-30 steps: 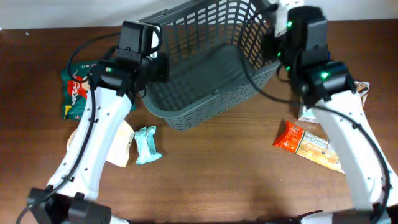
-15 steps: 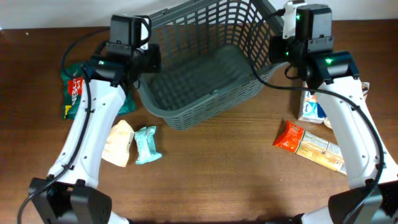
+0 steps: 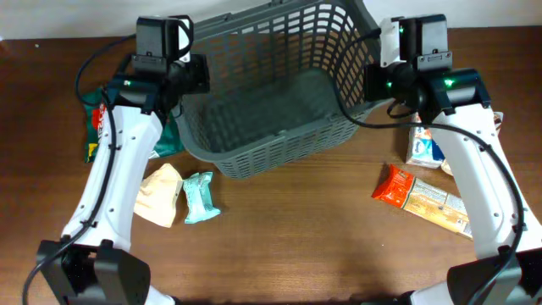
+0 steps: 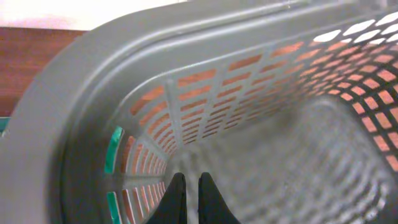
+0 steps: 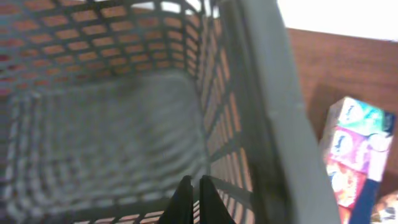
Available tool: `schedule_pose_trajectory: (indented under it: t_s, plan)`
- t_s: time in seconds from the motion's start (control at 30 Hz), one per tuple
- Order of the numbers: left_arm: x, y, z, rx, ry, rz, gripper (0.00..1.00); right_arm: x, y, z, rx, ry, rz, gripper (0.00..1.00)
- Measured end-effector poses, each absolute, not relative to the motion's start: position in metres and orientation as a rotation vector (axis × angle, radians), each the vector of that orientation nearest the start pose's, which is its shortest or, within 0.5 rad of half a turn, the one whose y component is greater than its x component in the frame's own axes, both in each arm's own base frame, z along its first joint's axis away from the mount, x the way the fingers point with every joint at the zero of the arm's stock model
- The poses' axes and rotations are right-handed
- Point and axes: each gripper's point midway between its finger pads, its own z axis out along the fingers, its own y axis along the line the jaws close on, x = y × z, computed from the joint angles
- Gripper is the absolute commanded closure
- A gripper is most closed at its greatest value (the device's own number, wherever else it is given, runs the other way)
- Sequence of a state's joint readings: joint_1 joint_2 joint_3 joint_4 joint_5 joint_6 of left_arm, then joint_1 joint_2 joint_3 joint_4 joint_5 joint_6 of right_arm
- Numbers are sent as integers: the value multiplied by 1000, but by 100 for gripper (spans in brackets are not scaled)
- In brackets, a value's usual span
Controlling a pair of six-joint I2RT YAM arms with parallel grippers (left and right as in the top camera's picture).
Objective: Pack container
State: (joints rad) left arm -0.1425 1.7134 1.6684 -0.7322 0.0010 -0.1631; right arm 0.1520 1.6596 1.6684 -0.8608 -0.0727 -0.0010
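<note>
The container, a large dark grey lattice basket, sits at the back middle of the table and holds nothing. My left gripper is at its left end and my right gripper at its right end. In the left wrist view the left gripper has its fingers together, reaching inside just past the thick rim. In the right wrist view the right gripper has its fingers together, close against the inside of the right lattice wall. I see nothing held between either pair of fingers.
A green packet lies left of the basket. A beige packet and a teal packet lie front left. An orange packet, a long pale packet and a colourful packet lie right.
The basket has slid left and turned to sit squarer to the table edge, with both arms moving along at its ends. The colourful packet on the right is now uncovered.
</note>
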Motion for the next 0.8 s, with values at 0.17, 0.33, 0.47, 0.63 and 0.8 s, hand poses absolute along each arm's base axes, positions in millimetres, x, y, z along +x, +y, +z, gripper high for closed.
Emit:
schedule_pose_trajectory:
  t_s: [0.17, 0.33, 0.47, 0.63, 0.8]
  plan:
    - [480, -64, 252, -35, 2338, -138, 98, 431, 89, 250, -246, 2458, 229, 97]
    - [483, -63, 253, -39, 2326, -128, 98, 419, 96, 247, -267, 2497, 271, 97]
    - [487, -61, 254, -45, 2314, -120, 98, 411, 104, 245, -294, 2516, 284, 96]
    - [488, -56, 255, -56, 2309, -105, 98, 406, 115, 243, -331, 2525, 296, 96]
    - [493, -48, 263, -69, 2293, -77, 98, 404, 122, 244, -353, 2522, 302, 96]
